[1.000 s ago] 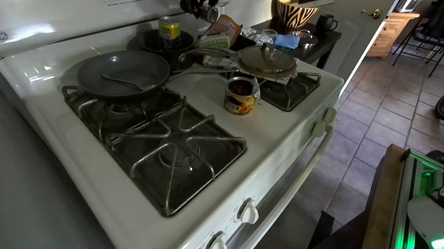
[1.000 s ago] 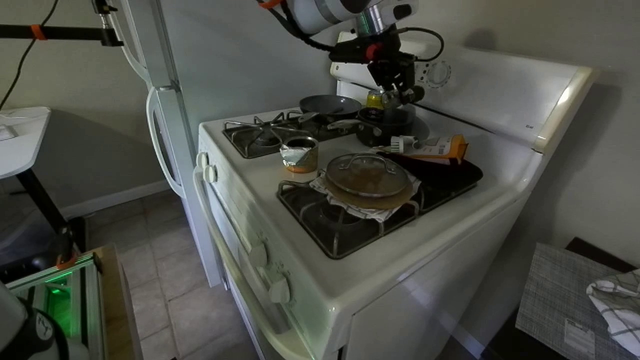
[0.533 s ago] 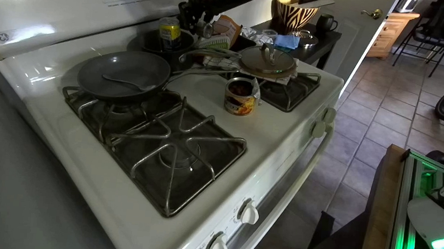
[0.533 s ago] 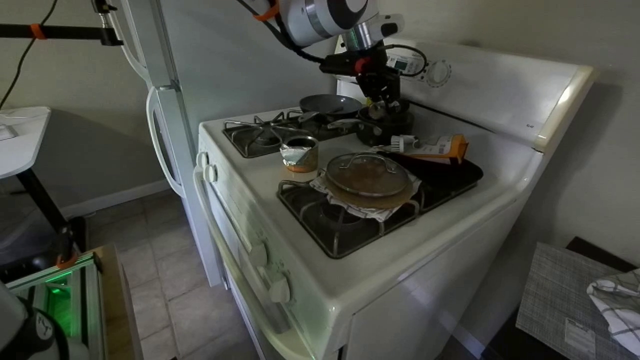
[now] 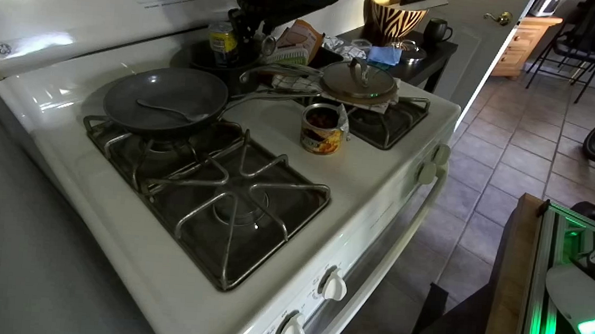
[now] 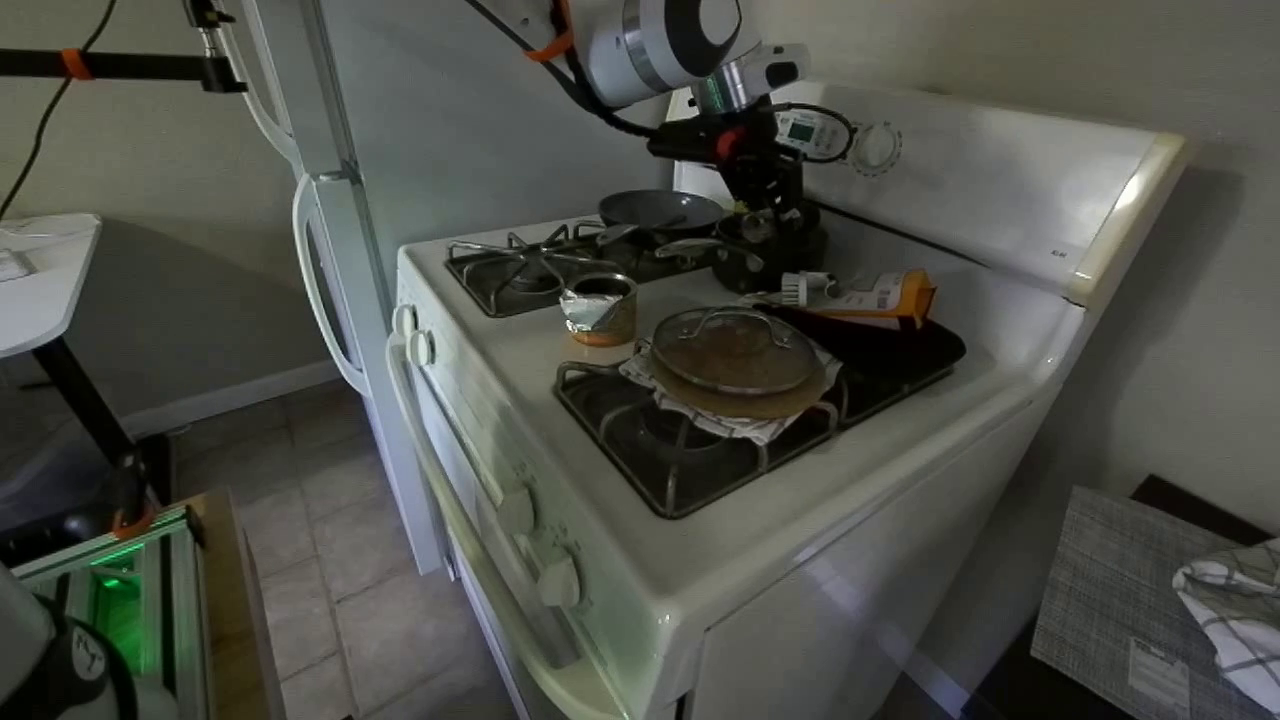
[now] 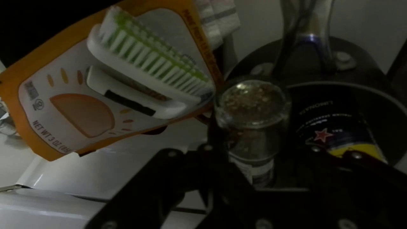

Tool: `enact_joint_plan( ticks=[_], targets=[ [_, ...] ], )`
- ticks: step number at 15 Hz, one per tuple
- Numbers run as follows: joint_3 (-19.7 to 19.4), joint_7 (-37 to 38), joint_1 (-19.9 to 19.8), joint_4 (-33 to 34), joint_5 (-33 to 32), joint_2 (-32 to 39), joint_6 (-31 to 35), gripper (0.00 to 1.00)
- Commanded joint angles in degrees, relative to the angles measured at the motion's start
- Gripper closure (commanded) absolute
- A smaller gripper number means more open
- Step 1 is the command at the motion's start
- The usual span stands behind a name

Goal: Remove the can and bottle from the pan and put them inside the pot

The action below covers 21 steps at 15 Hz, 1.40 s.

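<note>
Claw [image 7: 257, 149] clamped on a tilted clear bottle [image 7: 254, 105] at the edge of the black pot [image 6: 742, 275]; inside or just above, I cannot tell. The can [image 7: 330, 127] stands within, open room on its far side. Brush [image 7: 149, 60] and orange pouch [image 7: 81, 111] lie near the rim.

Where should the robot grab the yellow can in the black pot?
Probably by the upper sides of the can, coming down from above: it stands nearly upright with its top above the rim of the pot, whose wall would likely block a low sideways grab.
</note>
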Motion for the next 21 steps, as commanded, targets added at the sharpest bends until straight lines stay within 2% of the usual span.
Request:
enact_joint_plan(
  ticks=[1,13,21],
  targets=[
    [0.53,0.26,0.42,4.25,0.82,2.95,-0.46,0.77],
    [0.12,0.08,0.73,7.13,1.47,6.91,-0.52,0.77],
    [-0.39,0.41,1.6,11.36,1.27,10.78,-4.11,0.77]
  ],
)
